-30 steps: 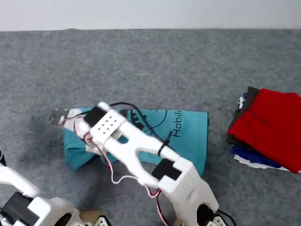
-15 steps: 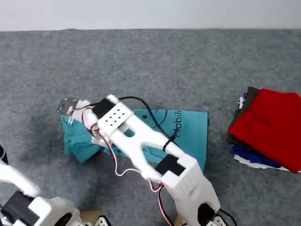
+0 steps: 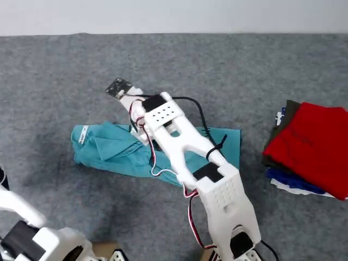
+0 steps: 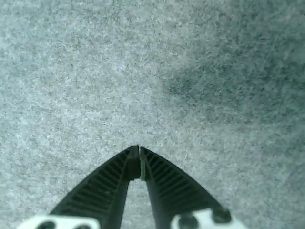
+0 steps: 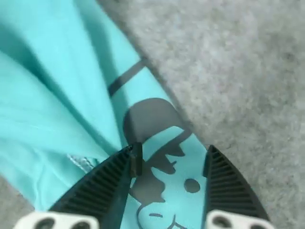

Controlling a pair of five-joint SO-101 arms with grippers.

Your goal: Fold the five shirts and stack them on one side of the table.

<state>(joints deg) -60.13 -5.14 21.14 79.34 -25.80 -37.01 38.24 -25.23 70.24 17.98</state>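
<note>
Right gripper [image 5: 171,153], jaws apart above the teal shirt [image 3: 109,149], may snag and undo its bunched left fold; left gripper [image 4: 139,157] is pinched together, empty.

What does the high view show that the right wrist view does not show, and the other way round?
The high view adds the stack of folded shirts, red on top, at one side of the table, and the white arm. The right wrist view adds the right gripper, open, over a dark print. Both share the teal shirt on the grey table.
</note>
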